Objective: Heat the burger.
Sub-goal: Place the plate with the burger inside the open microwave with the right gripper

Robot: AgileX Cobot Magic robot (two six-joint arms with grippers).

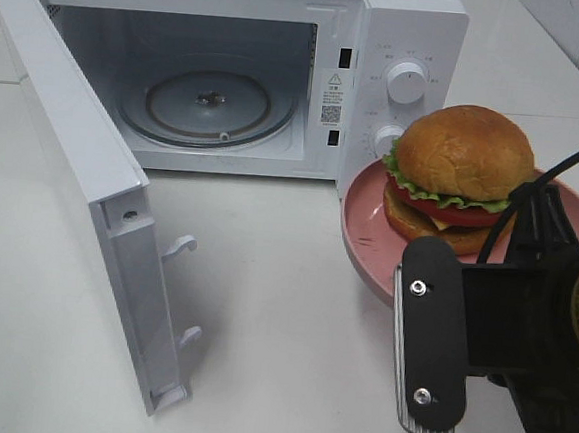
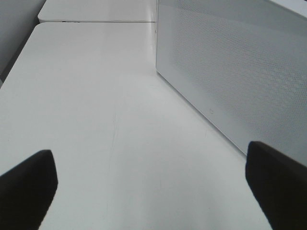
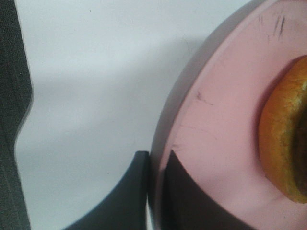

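Pink and scuffed, the plate (image 1: 365,207) nearest you is pinched at its rim by your right gripper (image 3: 156,158), jaws closed on it with one finger on the inner face and one on the outer side. The burger (image 1: 461,175) sits upright on that plate, in front of the knobs (image 1: 406,83). Your left gripper (image 2: 153,184) hangs spread wide, holding nothing, above the white counter (image 1: 282,306) beside the swung-open door (image 1: 73,159). Farther back, the microwave (image 1: 404,35) shows you its glass turntable (image 1: 208,105).
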